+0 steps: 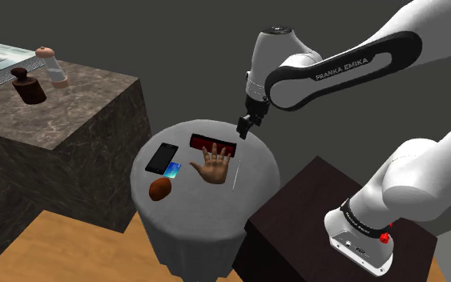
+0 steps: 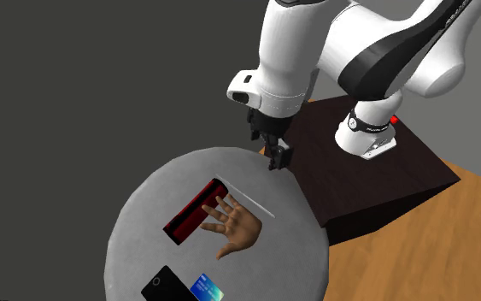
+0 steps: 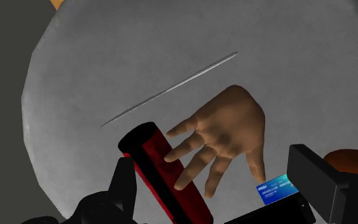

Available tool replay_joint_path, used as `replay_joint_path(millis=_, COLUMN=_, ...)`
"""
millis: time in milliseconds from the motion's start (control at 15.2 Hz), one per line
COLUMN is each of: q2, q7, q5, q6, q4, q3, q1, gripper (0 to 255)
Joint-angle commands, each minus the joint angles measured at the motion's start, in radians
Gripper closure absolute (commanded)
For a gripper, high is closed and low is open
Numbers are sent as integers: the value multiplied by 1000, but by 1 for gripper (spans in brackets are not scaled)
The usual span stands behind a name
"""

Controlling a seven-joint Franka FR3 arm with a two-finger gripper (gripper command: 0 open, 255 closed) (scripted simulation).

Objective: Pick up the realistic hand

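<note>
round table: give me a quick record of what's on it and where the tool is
surface: round grey table
target: hand model, lying flat, fingers spread, fingertips at the red bar
other items: black phone, blue card, brown lump, thin silver rod
tool: open, above the table near the red bar's end, apart from the hand model
held: nothing

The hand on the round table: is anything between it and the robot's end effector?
Nothing visible blocks the hand. The open end effector hovers above the edge of the table; only a thin rod lies flat between them, and a red box lies at its fingertips.
</note>
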Motion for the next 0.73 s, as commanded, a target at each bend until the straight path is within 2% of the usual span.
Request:
replay_joint_path(millis=0, q2=74, q7=16, q5=-15, q6=63, q4=18, q3=14, q1=2, gripper=0)
replay_joint_path(millis=264, q2=230, q7=66, q5=-67, q6=179, q4=68, q3=40, q1=7, gripper=0)
replay_joint_path(millis=660, q2=470, q7=165, q5=-190, q6=309, q4=184, q3=43, q1=39, gripper=0)
